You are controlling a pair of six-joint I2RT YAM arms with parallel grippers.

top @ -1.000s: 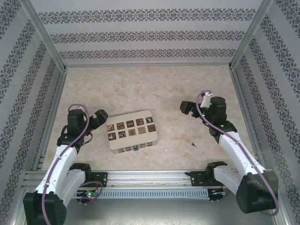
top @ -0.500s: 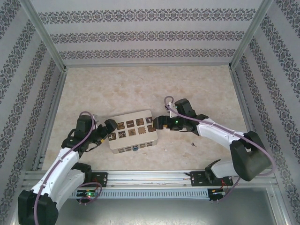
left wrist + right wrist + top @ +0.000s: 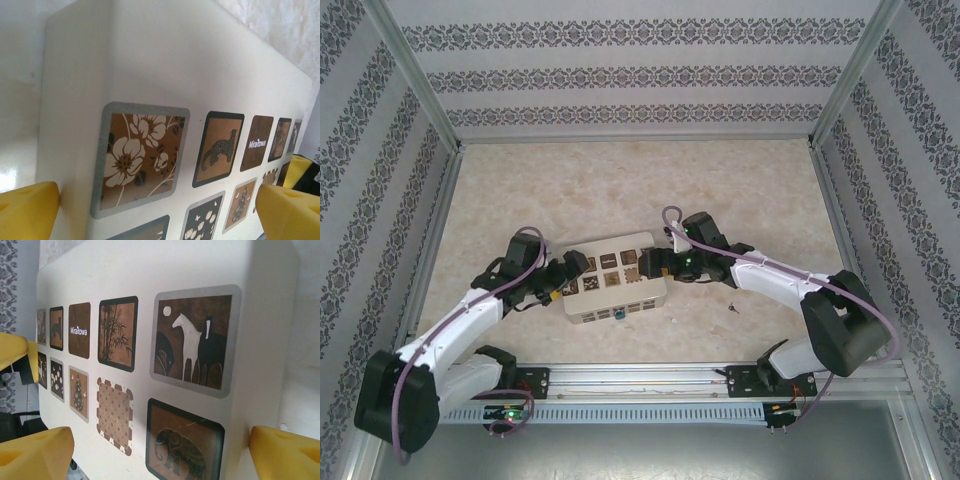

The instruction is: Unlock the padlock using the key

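Both arms are framing the box, a glossy cream slab printed with rounded brown picture squares, by the middle of the worktop's near edge. The left gripper and right gripper straddle its ends, yellow wedge pads spread wide, grasping nothing. The blue padlock hangs on its near face. The thin dark key lies right of the box on mottled beige. Next, probably: steady the box, then finely pinch that flat key.
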